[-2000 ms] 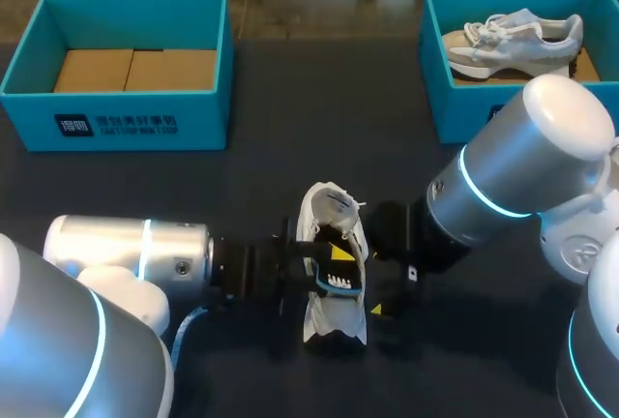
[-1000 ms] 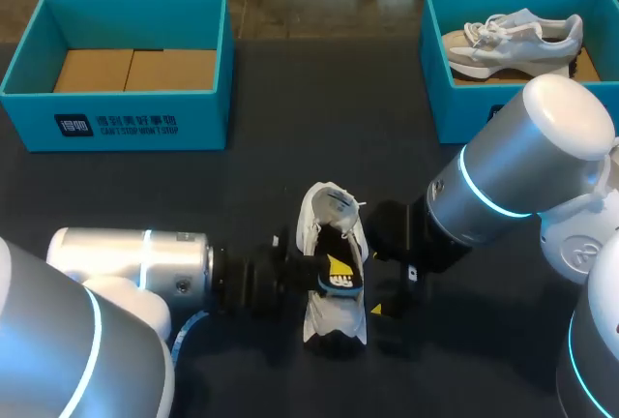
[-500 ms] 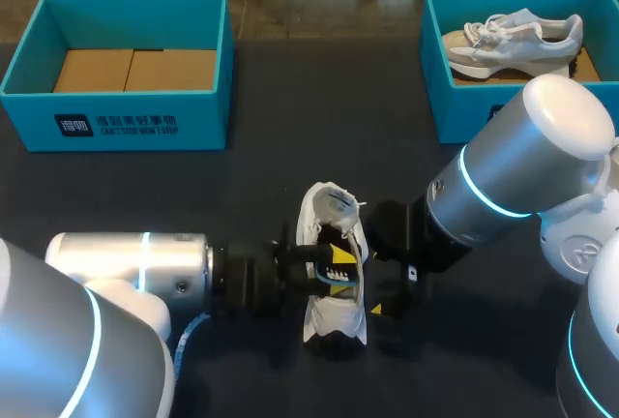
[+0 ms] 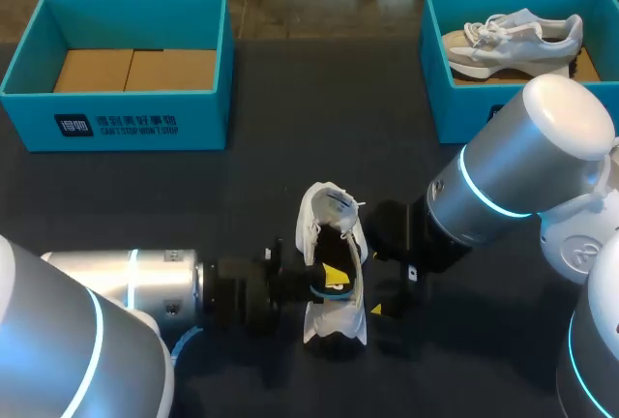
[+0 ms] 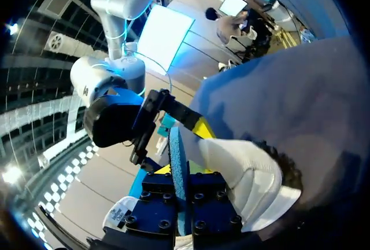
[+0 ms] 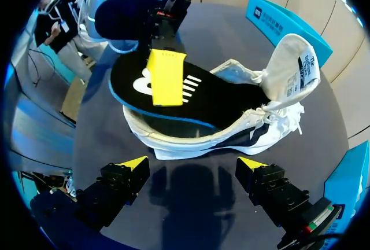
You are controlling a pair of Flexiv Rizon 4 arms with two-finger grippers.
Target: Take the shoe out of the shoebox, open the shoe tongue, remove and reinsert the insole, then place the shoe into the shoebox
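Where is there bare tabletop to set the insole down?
Between the left shoebox and right shoebox, the table is bare down to the shoe. Crowded around the shoe: left gripper holds the insole there, right gripper alongside.

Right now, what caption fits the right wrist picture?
Left gripper holds the black insole over the white sneaker while the right gripper hangs open nearby.

head: high behind, facing down | 2 wrists: close, opposite sides | shared: shoe (image 4: 329,316)
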